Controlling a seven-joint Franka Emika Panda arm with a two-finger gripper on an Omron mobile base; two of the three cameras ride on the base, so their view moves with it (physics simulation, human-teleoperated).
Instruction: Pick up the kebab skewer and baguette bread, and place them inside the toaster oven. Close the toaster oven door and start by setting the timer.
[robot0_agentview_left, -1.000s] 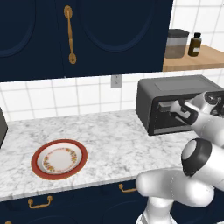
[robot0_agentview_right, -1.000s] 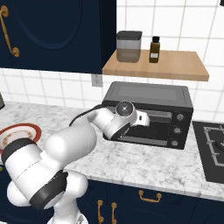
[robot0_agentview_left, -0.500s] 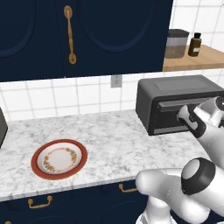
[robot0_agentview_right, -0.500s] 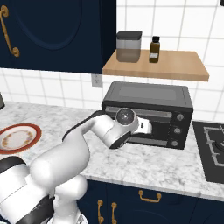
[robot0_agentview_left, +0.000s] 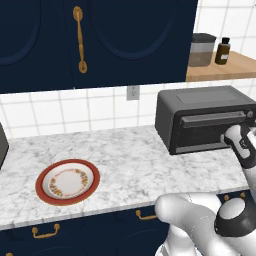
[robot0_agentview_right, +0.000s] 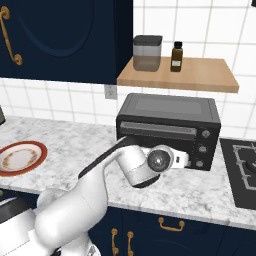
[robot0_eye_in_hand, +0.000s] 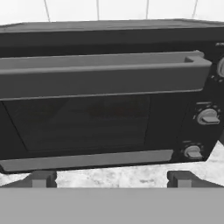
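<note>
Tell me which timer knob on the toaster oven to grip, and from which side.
I cannot tell which knob is the timer; the markings are too blurred to read. The knobs sit in a column right of the closed toaster oven door, each with a raised bar jutting forward. Come straight at the front, tool open, one finger either side of that bar. It currently faces the door, so it likely needs shifting toward the knob column.

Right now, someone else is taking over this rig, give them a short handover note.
Gripper: open, empty, facing the front of the toaster oven, near its knobs.
Toaster oven door: closed, bar handle across the top.
Plate on the marble counter, left of the oven, has no food on it.
Skewer and baguette: not on the counter; dim shapes behind the door glass, too dark to confirm.
Done: door closed.
Left: set the timer knob.
</note>
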